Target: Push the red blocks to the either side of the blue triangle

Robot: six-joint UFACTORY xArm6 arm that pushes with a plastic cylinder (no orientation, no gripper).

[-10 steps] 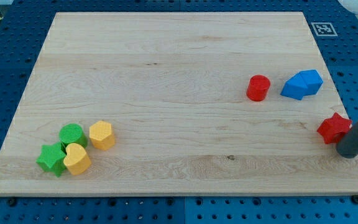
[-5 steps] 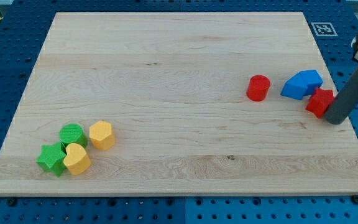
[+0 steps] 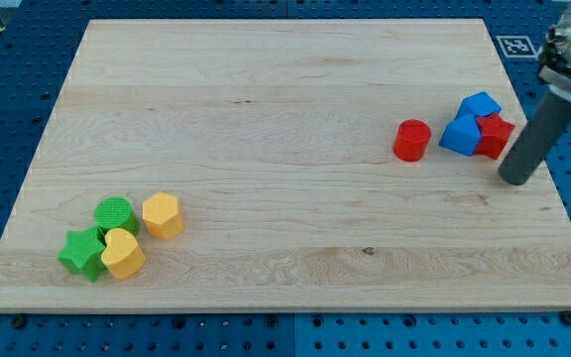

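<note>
The blue triangle (image 3: 472, 124) lies near the board's right edge. A red star block (image 3: 496, 136) touches its lower right side. A red cylinder (image 3: 412, 140) stands a short gap to the triangle's left. My tip (image 3: 514, 180) rests on the board just below and right of the red star, a little apart from it. The rod rises toward the view's upper right.
The wooden board (image 3: 285, 59) fills the view. At the lower left sit a green cylinder (image 3: 115, 213), a green star (image 3: 83, 254), a yellow heart (image 3: 123, 254) and a yellow hexagon (image 3: 163, 215). A tag marker (image 3: 515, 46) lies beyond the board's top right corner.
The red star moved up from the board's right edge and now presses against the blue triangle, which has turned and shifted slightly. My tip moved up and left with it.
</note>
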